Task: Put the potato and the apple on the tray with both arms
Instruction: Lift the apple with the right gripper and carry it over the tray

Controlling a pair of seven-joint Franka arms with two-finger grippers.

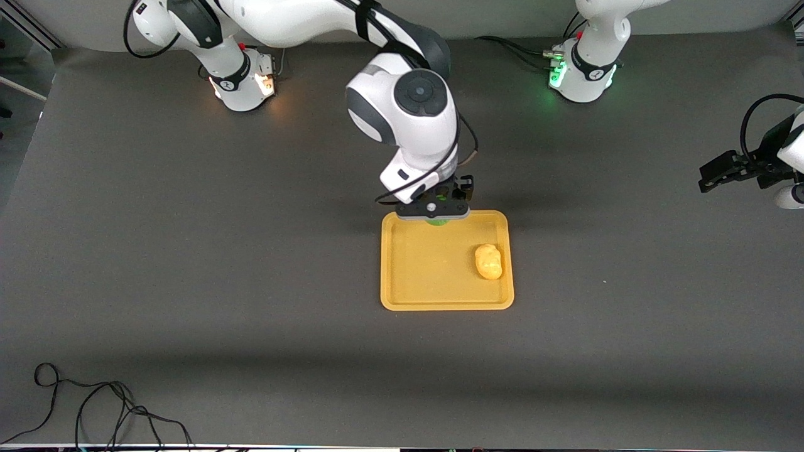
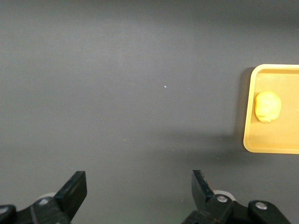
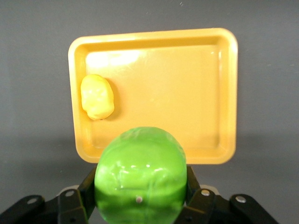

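Observation:
The yellow-orange tray [image 1: 433, 276] lies mid-table. The potato [image 1: 488, 261] lies in it, near the rim toward the left arm's end. My right gripper [image 1: 434, 210] is shut on the green apple [image 1: 436, 221] and holds it over the tray's rim farthest from the front camera. In the right wrist view the apple [image 3: 140, 172] sits between the fingers [image 3: 192, 179], above the tray [image 3: 177, 93] and potato [image 3: 97, 97]. My left gripper [image 1: 708, 179] is open and empty, over bare table at the left arm's end. Its wrist view shows the gripper [image 2: 138, 179], the tray [image 2: 280, 140] and the potato [image 2: 267, 107].
A black cable [image 1: 94, 408] lies looped on the table's near edge toward the right arm's end. The two arm bases [image 1: 242, 75] [image 1: 584, 72] stand along the table's edge farthest from the front camera.

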